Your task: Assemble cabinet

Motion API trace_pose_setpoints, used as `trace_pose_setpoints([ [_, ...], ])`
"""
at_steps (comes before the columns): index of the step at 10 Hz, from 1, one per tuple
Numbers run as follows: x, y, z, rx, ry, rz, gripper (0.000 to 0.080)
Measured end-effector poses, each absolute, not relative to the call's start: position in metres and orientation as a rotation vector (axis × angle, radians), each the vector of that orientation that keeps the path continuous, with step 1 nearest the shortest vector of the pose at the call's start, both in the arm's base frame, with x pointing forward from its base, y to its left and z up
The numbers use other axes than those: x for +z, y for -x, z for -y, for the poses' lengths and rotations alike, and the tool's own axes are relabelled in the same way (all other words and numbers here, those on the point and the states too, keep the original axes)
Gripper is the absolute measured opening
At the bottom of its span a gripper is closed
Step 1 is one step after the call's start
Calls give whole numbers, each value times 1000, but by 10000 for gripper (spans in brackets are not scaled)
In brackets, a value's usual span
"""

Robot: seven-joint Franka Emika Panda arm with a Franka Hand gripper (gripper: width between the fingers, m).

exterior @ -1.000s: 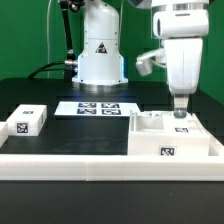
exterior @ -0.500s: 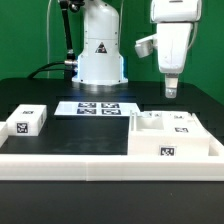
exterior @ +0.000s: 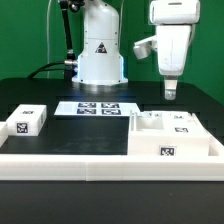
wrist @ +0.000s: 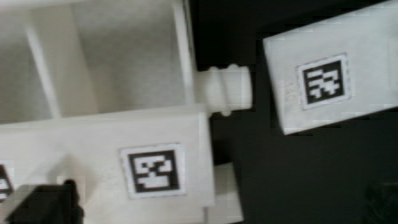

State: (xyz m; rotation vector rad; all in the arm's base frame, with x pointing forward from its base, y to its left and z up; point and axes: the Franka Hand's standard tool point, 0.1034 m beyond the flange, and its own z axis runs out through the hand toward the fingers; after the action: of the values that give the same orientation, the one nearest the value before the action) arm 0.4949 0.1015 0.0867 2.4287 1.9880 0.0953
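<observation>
The cabinet (exterior: 170, 137) is a white box with inner compartments and small tagged fronts. It lies on the black table at the exterior view's right. My gripper (exterior: 170, 92) hangs a good way above its far part and holds nothing. In the wrist view the cabinet (wrist: 107, 120) shows its compartments, a tag and a short round peg (wrist: 228, 88) sticking out of its side. One dark fingertip (wrist: 45, 205) shows at the picture's edge. The middle between the jaws is free, so the gripper (wrist: 214, 205) is open.
A small white tagged block (exterior: 28, 121) lies at the exterior view's left. The marker board (exterior: 95, 107) lies in front of the robot base (exterior: 100, 55). A long white rail (exterior: 70, 160) runs along the front. A flat white tagged piece (wrist: 334, 80) lies beside the cabinet.
The gripper has kept about the same height and shifted a little toward the exterior view's left. In the last half second it has hardly moved. The cabinet stays put.
</observation>
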Motion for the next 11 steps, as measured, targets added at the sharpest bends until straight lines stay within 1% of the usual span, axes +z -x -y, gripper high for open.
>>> trace_pose_setpoints([
  [3,80,-460,-95,48,-2339,-2108,797],
  [4,77,-454,-91,33,-2352,-2102,797],
  [8,77,-456,-91,41,-2347,-2103,797],
  [11,65,-435,-95,84,-2313,-2138,797],
])
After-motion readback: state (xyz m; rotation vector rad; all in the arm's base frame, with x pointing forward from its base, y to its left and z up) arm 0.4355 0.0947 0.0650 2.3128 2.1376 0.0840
